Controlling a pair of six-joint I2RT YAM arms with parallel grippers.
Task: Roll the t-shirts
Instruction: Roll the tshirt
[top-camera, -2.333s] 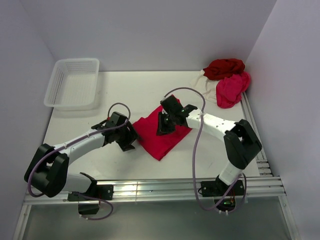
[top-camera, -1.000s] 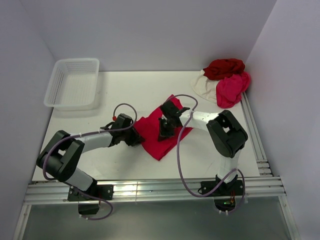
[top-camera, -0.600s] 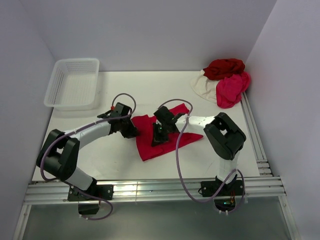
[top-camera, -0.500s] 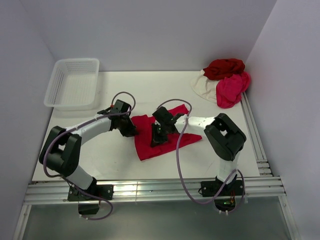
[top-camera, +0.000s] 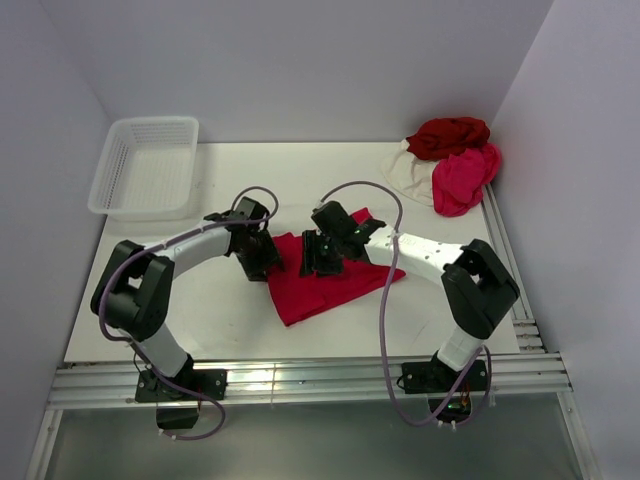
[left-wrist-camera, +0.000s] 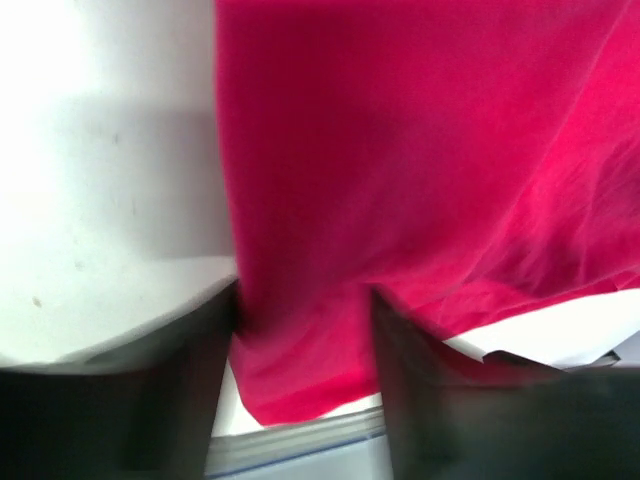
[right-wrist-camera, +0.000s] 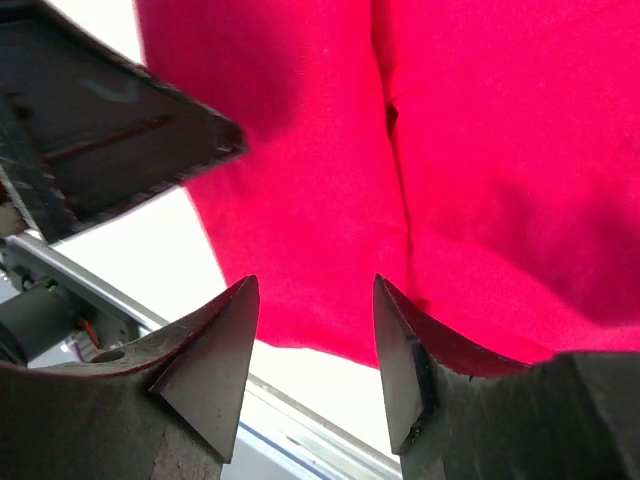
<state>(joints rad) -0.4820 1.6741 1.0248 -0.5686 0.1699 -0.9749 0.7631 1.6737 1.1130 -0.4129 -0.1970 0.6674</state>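
Observation:
A bright crimson t-shirt (top-camera: 322, 290) lies spread flat in the middle of the table. My left gripper (top-camera: 262, 258) hovers over its left edge; in the left wrist view the gripper (left-wrist-camera: 300, 335) stands open, with the crimson t-shirt (left-wrist-camera: 420, 150) lying below it. My right gripper (top-camera: 317, 257) hangs over the shirt's upper middle. The right wrist view shows the gripper (right-wrist-camera: 315, 290) open above the crimson t-shirt (right-wrist-camera: 480, 150), with nothing pinched. More t-shirts sit heaped at the back right: dark red (top-camera: 447, 135), pink (top-camera: 465, 178), cream (top-camera: 405, 172).
A white mesh basket (top-camera: 145, 165) stands at the back left. The side walls close in on both sides. A metal rail (top-camera: 300, 378) runs along the table's near edge, also visible past the cloth in both wrist views.
My right gripper has opened and let go of the crimson shirt. The shirt was dragged leftward and turned, and now lies flat. My left wrist has moved slightly toward the back.

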